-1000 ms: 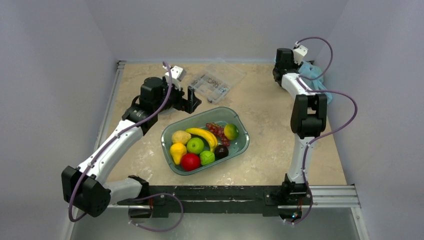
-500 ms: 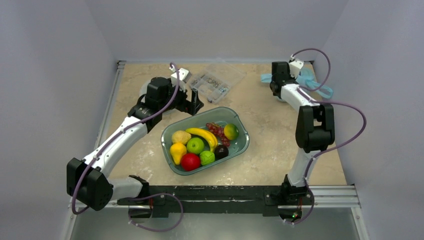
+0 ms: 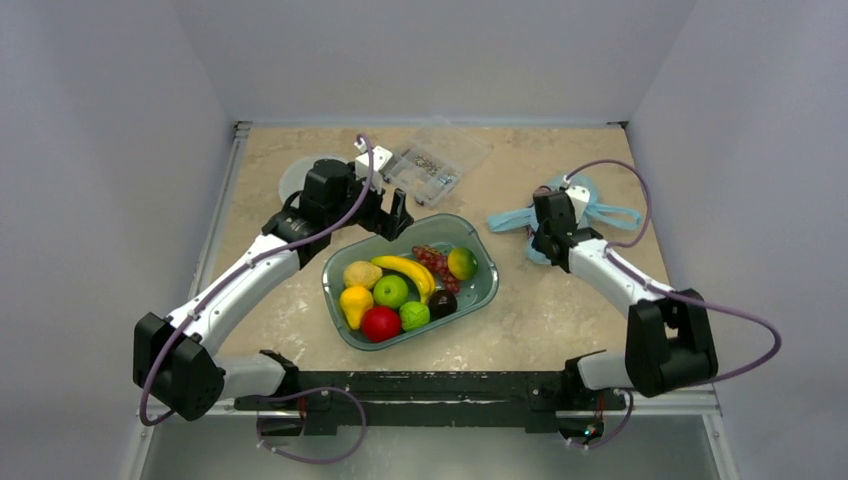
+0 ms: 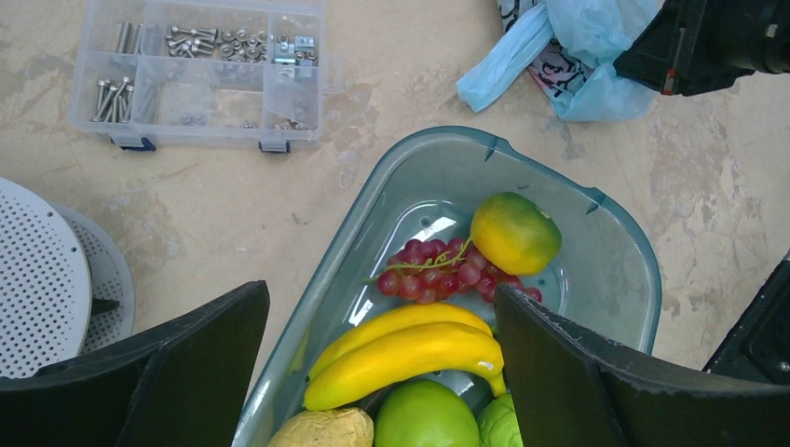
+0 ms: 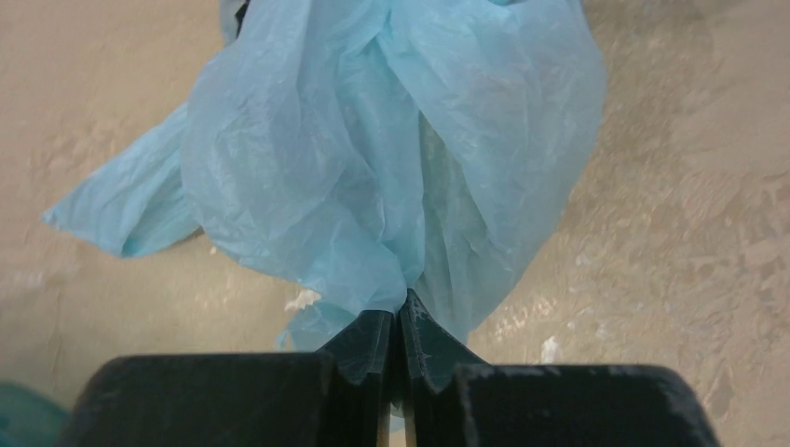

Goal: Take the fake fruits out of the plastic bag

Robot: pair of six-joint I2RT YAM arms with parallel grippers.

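The plastic bag [image 3: 592, 194] is light blue and crinkly, lying limp on the table to the right of the tub. My right gripper [image 5: 401, 315] is shut on a bunched fold of the plastic bag [image 5: 391, 140]; what the bag holds is hidden. From above, my right gripper [image 3: 547, 228] sits at the bag's left side. The green-and-orange mango-like fake fruit [image 3: 461, 263] lies in the grey-green tub [image 3: 488, 291], with a dark round fruit [image 3: 442, 303] nearby. My left gripper [image 3: 396, 214] hovers open over the tub's back-left rim, holding nothing; its wrist view shows the mango-like fruit [image 4: 515, 233] and the bag [image 4: 570, 48].
The tub [image 4: 596, 279] also holds a banana [image 4: 405, 358], purple grapes [image 4: 438, 275], a yellow pear [image 3: 353, 303], a red apple [image 3: 380, 323] and green fruits. A clear box of small parts [image 3: 432, 163] stands at the back. A white perforated disc [image 4: 42, 279] lies left of the tub.
My right gripper has shut on the bag and dragged it from the far right corner toward the table's middle. The left arm has barely moved, over the tub's rim.
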